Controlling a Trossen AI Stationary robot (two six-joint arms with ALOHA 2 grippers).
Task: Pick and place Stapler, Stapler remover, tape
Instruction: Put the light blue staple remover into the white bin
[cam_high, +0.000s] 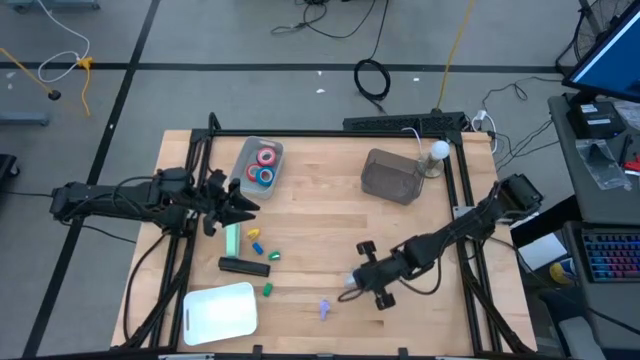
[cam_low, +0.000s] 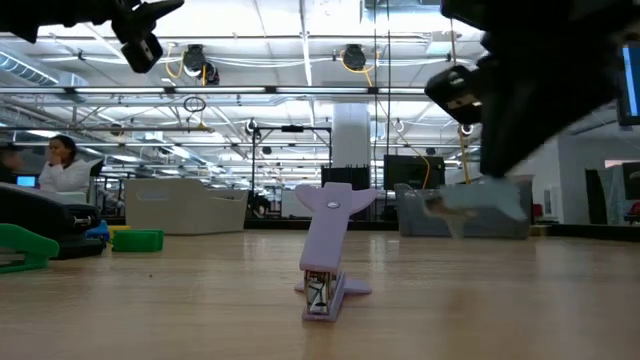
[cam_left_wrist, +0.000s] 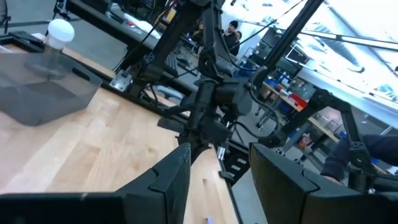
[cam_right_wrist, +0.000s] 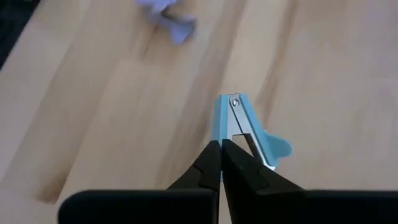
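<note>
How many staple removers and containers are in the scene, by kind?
Staple removers: 2, a purple plastic claw and a light blue claw.
Containers: 3, a clear tub, a smoky grey bin, a flat white tray.
Total: 5

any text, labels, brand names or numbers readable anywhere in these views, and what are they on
None can be read.
The lilac plastic staple remover standing on the wooden table has a small pale mark near its top, too small to read.
The light blue staple remover at the right gripper shows no print.
The red and blue tape rolls in the clear bin show no legible label.
The keyboard and screens beside the table are too blurred.
</note>
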